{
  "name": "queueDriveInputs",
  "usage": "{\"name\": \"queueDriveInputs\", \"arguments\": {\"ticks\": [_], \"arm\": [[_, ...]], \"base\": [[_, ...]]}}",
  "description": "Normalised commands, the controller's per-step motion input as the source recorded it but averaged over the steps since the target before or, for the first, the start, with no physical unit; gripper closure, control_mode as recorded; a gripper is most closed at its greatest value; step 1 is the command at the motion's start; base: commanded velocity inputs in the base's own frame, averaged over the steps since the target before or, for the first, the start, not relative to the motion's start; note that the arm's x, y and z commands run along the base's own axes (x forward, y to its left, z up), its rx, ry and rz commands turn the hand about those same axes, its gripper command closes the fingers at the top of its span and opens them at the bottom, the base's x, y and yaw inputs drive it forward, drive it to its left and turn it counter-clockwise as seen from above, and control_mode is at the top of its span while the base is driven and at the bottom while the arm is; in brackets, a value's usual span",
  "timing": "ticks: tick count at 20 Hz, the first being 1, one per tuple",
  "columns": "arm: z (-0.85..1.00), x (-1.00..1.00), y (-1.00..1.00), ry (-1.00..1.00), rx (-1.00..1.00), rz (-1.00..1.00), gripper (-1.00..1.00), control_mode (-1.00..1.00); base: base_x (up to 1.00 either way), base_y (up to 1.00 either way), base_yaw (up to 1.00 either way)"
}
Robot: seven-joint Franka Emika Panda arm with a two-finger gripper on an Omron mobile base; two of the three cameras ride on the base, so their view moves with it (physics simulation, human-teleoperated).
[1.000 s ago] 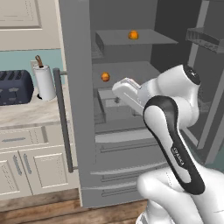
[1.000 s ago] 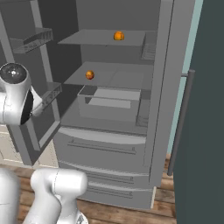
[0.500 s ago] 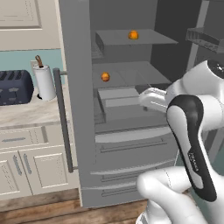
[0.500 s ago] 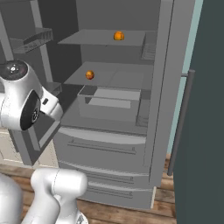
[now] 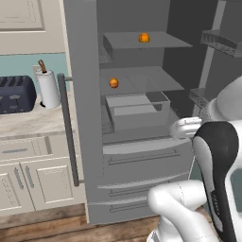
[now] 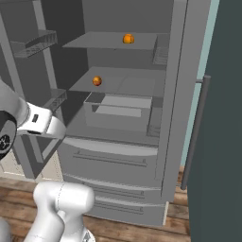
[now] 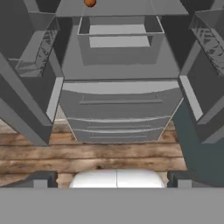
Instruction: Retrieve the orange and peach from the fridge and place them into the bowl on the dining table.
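Two fruits on fridge (image 5: pixel 85 118) shelves | no legible writing | gripper (image 7: pixel 111 178) fingers apart, empty

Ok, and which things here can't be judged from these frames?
- Which fruit is orange and which is peach: the one on the upper shelf and the one on the middle shelf are too small.
- The middle fruit in the hand view: cut by the top edge.
- Gripper state: only the fingertips show.
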Motion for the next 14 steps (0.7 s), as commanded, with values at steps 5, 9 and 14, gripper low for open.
{"name": "queueDriveInputs", "arguments": {"ticks": [5, 9, 14], "arm": [[0.02, -0.67, -0.29, -0.01, -0.06, 0.09, -1.0, -1.0], [0.06, -0.61, -0.24, 0.0, 0.0, 0.11, -1.0, -1.0], [0.1, -0.4, -0.04, 0.01, -0.01, 0.08, -1.0, -1.0]], "base": [[0.0, 0.0, 0.0], [0.0, 0.0, 0.0], [0.0, 0.0, 0.0]]}}
